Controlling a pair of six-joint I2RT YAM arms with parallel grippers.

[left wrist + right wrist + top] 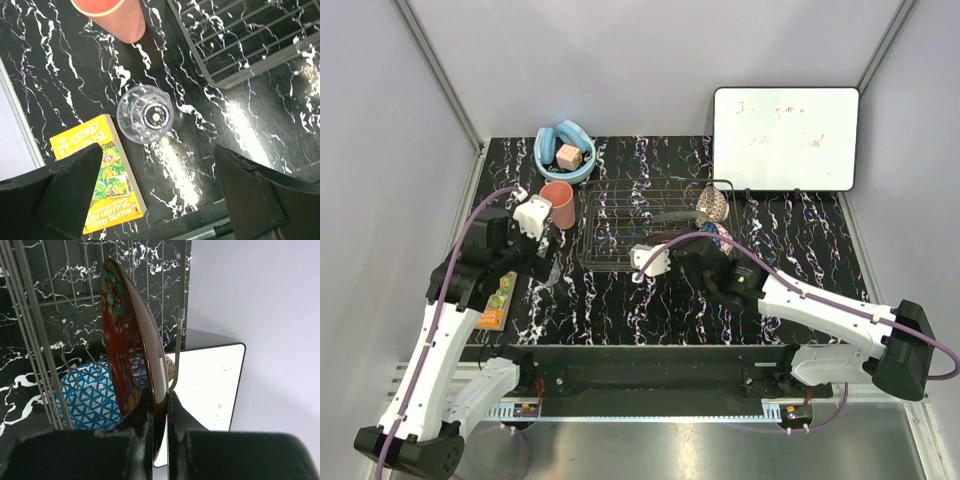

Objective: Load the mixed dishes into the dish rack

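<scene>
The right gripper (159, 407) is clamped on the rim of the red floral bowl (120, 330), holding it on edge at the right end of the dish rack (620, 215) but not yet letting go. The blue patterned bowl (87, 395) is just beside it and the pale speckled bowl (712, 204) is at the far right corner, both apparently loaded. The left gripper (157, 175) hangs with jaws wide apart over the clear glass tumbler (145, 113), which stands on the table beside a yellow book (107, 180). The salmon-pink cup (117, 15) stands just left of the rack — so I judge the task roughly half done, with tumbler and cup left and the clear glass bowl nowhere I can find.
</scene>
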